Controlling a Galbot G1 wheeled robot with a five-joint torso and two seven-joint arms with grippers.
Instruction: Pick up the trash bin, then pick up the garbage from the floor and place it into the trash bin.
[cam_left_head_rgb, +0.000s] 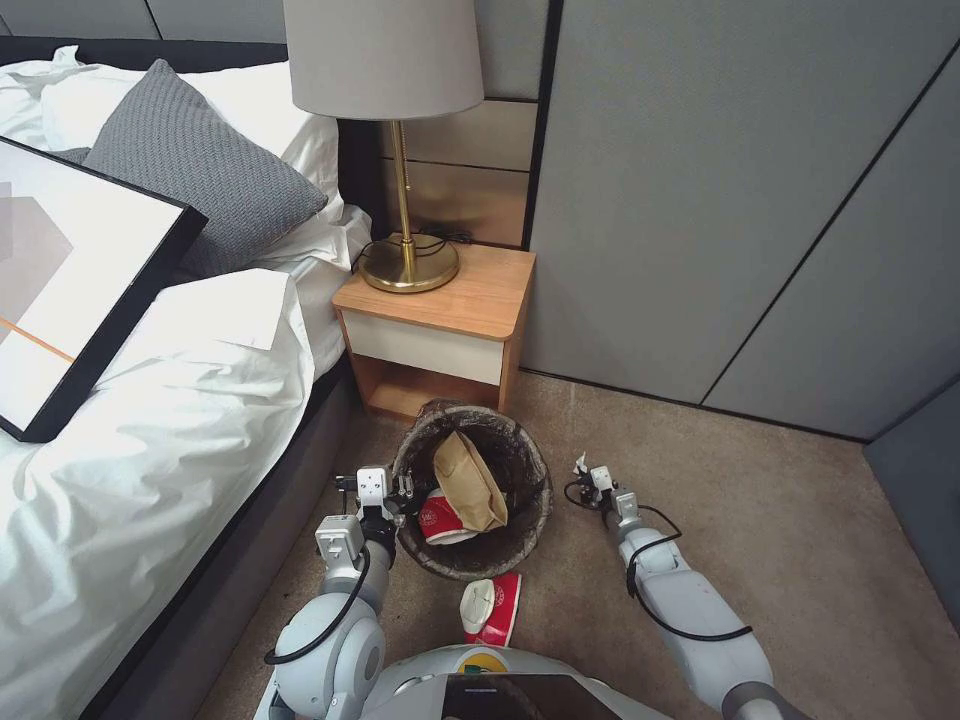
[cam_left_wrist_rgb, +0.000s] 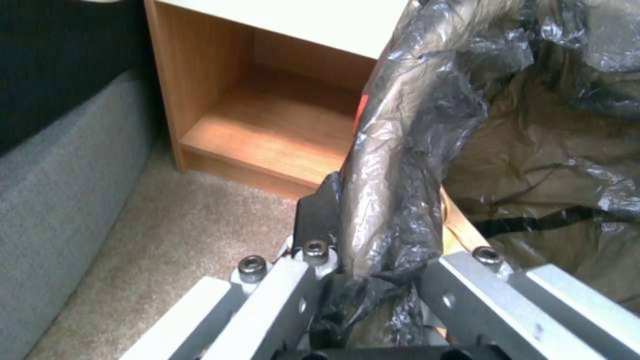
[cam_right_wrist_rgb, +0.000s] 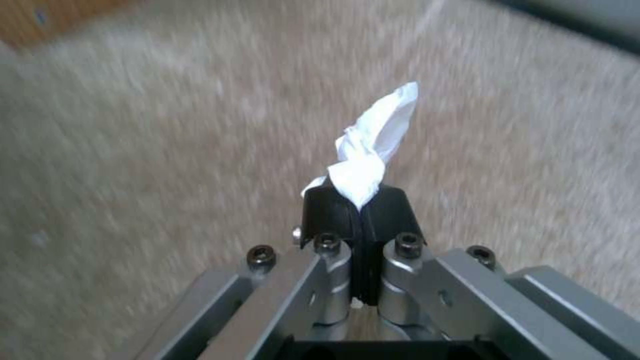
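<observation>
The small round trash bin (cam_left_head_rgb: 473, 490) with a dark plastic liner folded over its rim stands on the beige carpet (cam_left_head_rgb: 760, 520), just in front of the wooden nightstand (cam_left_head_rgb: 440, 330) and beside the bed with white sheets (cam_left_head_rgb: 150, 420). The left gripper (cam_left_head_rgb: 398, 494) is clenched on the bin's rim on the side toward the bed; in the left wrist view its black fingers (cam_left_wrist_rgb: 319, 215) pinch the crinkled liner (cam_left_wrist_rgb: 400, 165) over the edge. Inside the bin lie a crumpled tan paper bag (cam_left_head_rgb: 468, 482) and a red-and-white paper cup (cam_left_head_rgb: 440, 522), touching each other. Another red-and-white paper cup (cam_left_head_rgb: 491, 607) lies on its side on the carpet, just beside the bin, on the robot's side of it. The right gripper (cam_left_head_rgb: 590, 478) is near the bin on its right, and its fingers are closed together on a small white tissue (cam_right_wrist_rgb: 370, 150), which sticks out beyond the fingertips, above the carpet.
</observation>
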